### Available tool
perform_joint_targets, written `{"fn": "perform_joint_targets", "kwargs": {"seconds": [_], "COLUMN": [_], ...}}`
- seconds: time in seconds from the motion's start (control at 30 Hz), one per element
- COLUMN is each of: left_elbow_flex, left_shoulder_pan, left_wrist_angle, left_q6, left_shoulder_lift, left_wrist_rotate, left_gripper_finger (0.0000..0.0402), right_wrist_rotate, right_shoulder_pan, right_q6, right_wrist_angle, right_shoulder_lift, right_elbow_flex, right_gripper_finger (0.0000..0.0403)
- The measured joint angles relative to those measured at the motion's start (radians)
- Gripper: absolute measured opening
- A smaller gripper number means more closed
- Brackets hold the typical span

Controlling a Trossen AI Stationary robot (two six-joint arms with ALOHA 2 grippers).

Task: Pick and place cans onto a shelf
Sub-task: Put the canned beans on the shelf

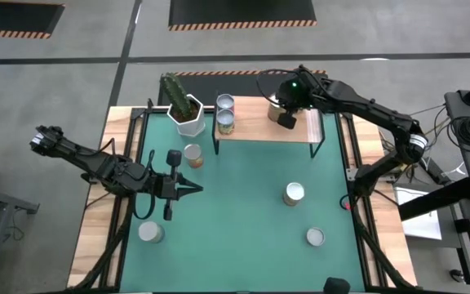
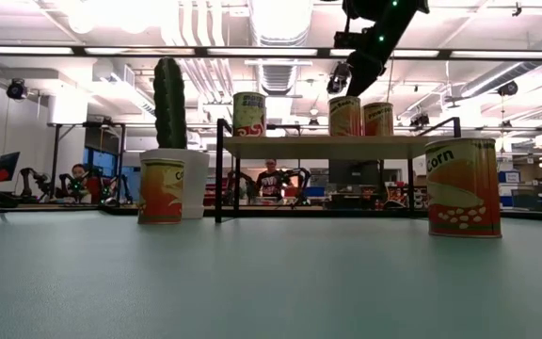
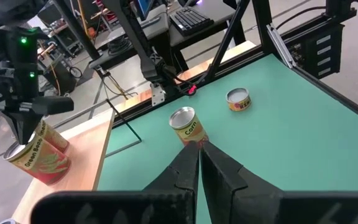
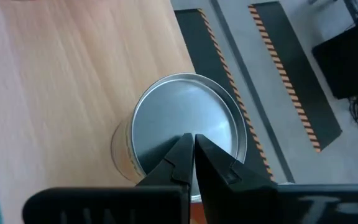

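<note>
The light-wood shelf [image 1: 300,131] stands on black legs at the table's far edge. Two cans [image 1: 225,113] stand on its left end, and two more [image 2: 360,117] stand on its right part. My right gripper [image 4: 193,146] is shut and touches the silvery top of one of these right-hand cans [image 4: 185,115]. My left gripper [image 1: 196,189] is shut and empty over the table's left half. More cans stand on the green mat: one [image 1: 192,155] near the cactus pot, a corn can [image 1: 294,193], and others [image 1: 315,237] [image 1: 150,233].
A white pot with a tall cactus [image 1: 183,104] stands left of the shelf. Black frame posts [image 1: 137,155] run along the table's sides. People sit in the room beyond the table [image 2: 269,177]. The mat's middle [image 1: 243,204] is bare.
</note>
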Motion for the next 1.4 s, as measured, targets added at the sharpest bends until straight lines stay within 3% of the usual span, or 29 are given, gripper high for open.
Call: {"fn": "perform_joint_targets", "kwargs": {"seconds": [1.4], "left_elbow_flex": [0.0], "left_shoulder_pan": [0.0], "left_wrist_angle": [0.001], "left_q6": [0.005], "left_shoulder_lift": [0.0], "left_wrist_rotate": [0.0], "left_gripper_finger": [0.0], "right_wrist_rotate": [0.021], "right_shoulder_pan": [-0.081], "right_q6": [-0.134], "right_wrist_angle": [0.091], "right_shoulder_lift": [0.015], "right_elbow_flex": [-0.005], "right_gripper_finger": [0.0009]}}
